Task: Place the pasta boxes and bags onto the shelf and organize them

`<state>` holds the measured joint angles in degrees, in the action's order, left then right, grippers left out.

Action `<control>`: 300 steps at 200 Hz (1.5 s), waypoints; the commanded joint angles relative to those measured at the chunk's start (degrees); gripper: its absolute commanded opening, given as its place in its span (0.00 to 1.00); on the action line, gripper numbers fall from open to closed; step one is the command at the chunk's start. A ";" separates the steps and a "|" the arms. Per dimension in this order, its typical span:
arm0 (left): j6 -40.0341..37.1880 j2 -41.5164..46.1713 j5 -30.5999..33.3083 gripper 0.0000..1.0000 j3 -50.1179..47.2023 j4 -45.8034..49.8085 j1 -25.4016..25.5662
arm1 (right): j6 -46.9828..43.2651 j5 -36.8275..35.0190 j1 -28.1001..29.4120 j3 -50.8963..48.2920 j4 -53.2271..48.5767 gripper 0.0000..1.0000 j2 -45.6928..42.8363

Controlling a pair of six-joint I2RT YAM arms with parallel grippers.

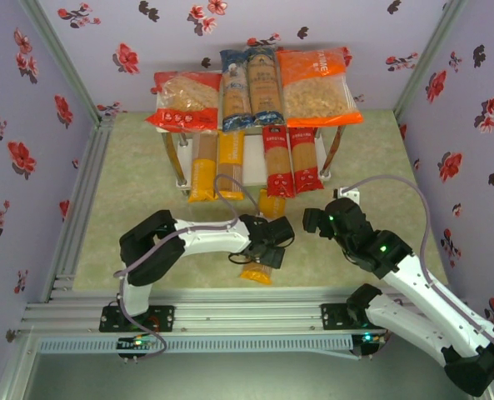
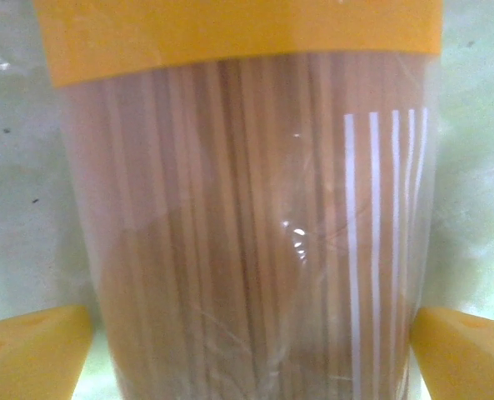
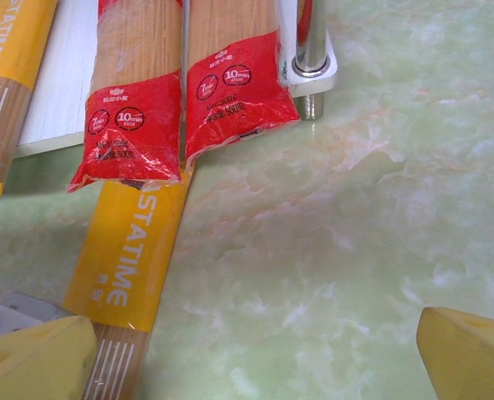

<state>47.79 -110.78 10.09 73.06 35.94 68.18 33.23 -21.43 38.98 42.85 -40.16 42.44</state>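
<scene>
The left gripper (image 2: 247,360) is being held wide open, nothing being clamped. A yellow-orange spaghetti pack (image 2: 247,208) is being straddled by it. In the left wrist view the pack is lying lengthwise between the two yellow fingertips (image 2: 32,352), and a gap is being left at each side. The pack is resting on the green marbled table (image 3: 363,250) and is running forward past the gripper toward the shelf (image 3: 59,92).

The right gripper (image 3: 255,358) is also being held open, with bare table between its fingers. The same yellow-orange pack is being seen at its left fingertip, its far end meeting the end of a red pack. Two red spaghetti packs (image 3: 134,125) are lying side by side ahead of this gripper and to its left, on the lower board, their ends overhanging the edge. One shelf leg (image 3: 311,37) is standing straight ahead, beside the right-hand red pack.

Further ahead of both grippers, two more yellow-orange packs (image 1: 203,171) are lying on the lower board. The upper board is being occupied by a red-ended clear bag (image 1: 187,100), two blue spaghetti packs (image 1: 234,87) and an orange bag (image 1: 317,83).
</scene>
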 commanded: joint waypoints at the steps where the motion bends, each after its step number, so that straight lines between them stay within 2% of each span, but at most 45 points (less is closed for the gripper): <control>1: -3.64 -1.80 -1.76 0.90 0.68 3.92 0.11 | 0.96 -0.98 -0.32 1.71 0.45 0.99 0.02; 42: -5.00 -0.88 -3.95 0.64 -0.17 4.18 0.10 | 1.33 -0.96 -0.31 1.90 0.61 0.99 0.19; 54: -5.42 -0.71 -5.00 0.54 -0.50 4.20 0.02 | 1.42 -0.90 -0.31 2.05 0.70 0.99 0.51; 81: -6.63 0.14 -8.08 0.48 -1.59 3.35 0.01 | 1.40 -0.59 -0.34 2.68 0.52 0.99 1.34; 96: -7.81 0.78 -9.58 0.29 -2.17 3.26 0.06 | 1.41 -0.54 -0.31 2.93 0.38 0.99 1.71; 113: -9.09 1.97 -10.48 0.25 -3.26 2.83 -0.01 | 1.51 -0.63 -0.31 2.94 0.44 0.99 1.79; 123: -9.67 2.82 -10.81 0.12 -3.78 2.74 0.00 | 1.63 -0.70 -0.32 2.98 0.44 0.99 1.81; 131: -10.08 3.47 -11.25 0.07 -4.29 2.46 0.02 | 1.66 -0.70 -0.31 3.03 0.36 0.99 1.81; 145: -10.60 4.96 -12.57 0.05 -5.24 1.76 -0.03 | 1.67 -0.72 -0.31 3.15 0.18 0.99 1.90; 154: -10.83 5.91 -13.30 0.00 -5.58 1.74 -0.12 | 1.67 -0.88 -0.31 3.27 0.00 0.99 1.91; 206: -11.77 15.19 -15.46 0.00 -7.05 5.82 0.02 | 1.57 -1.78 -0.31 4.26 -1.05 0.99 1.86; 300: -1.86 38.85 -19.28 0.00 -13.82 12.37 0.64 | 2.97 -1.39 -0.31 4.72 -0.09 0.99 2.21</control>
<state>43.20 -78.00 -8.08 58.78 47.99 68.49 34.94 -21.50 38.98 45.71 -40.38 44.38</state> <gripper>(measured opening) 0.241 0.993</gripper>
